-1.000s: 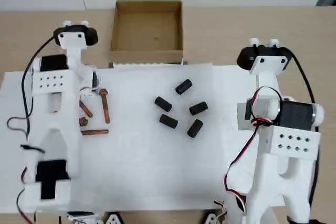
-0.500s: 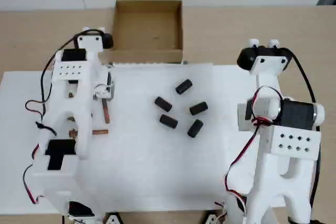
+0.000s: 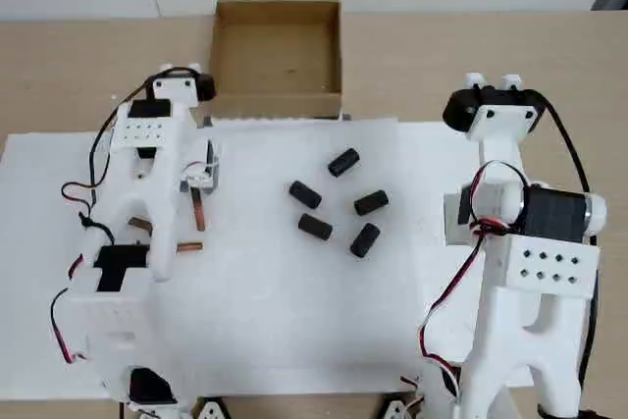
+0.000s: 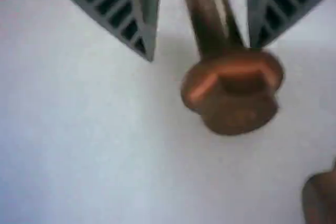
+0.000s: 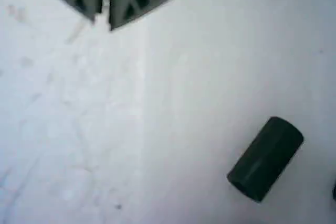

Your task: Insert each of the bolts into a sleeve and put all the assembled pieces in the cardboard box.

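Several black sleeves (image 3: 315,228) lie loose in the middle of the white mat. Copper bolts lie at the mat's left: one upright in the picture (image 3: 199,209), one lying crosswise (image 3: 183,245), one partly under the arm (image 3: 140,225). My left gripper (image 4: 202,40) is open, low over the mat, its fingers (image 4: 123,11) on either side of a bolt's shaft, with the flanged head (image 4: 231,95) just past the tips. My right gripper (image 5: 105,19) is shut and holds nothing, hovering over bare mat with one sleeve (image 5: 265,158) off to the side. The cardboard box (image 3: 278,95) stands at the back.
The white mat (image 3: 294,321) covers most of the wooden table. The right arm (image 3: 520,242) is folded back at the right side. Another bolt's head (image 4: 321,198) shows at the edge of the left wrist view. Wires hang beside both arms.
The left arm has swung right and forward and lowered its gripper over the bolts, now straddling one. The right arm has not moved.
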`<state>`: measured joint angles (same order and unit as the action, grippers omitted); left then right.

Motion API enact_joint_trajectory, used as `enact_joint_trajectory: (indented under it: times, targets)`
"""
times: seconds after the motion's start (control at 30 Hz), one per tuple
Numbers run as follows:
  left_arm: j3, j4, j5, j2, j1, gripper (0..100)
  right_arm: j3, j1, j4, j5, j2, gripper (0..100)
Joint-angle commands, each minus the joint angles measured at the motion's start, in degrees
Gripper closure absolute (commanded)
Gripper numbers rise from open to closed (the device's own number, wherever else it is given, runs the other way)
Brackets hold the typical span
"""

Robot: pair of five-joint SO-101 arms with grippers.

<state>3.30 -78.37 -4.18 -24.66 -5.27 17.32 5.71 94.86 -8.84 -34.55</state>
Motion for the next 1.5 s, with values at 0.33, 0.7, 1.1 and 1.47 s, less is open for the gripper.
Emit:
enact_joint_trajectory:
  times: [0.33,0.7,1.1,1.47]
  targets:
    - [2.42,5.36,-0.26,-3.34,-0.79,98,-2.55,0.13,0.4,-0.53,0.13,99.5]
    - [2.86,4.04,-0.18,-2.81,-0.7,100,-2.81,-0.31,0.4,-1.23,0.22,99.5]
    - [13.58,-7.91,0.18,8.26,-0.26,100,-5.27,-3.74,0.31,-7.82,5.05,99.4]
    - [16.75,-11.08,0.35,8.26,-0.53,100,-28.84,-17.1,-0.22,-8.09,30.99,99.4]
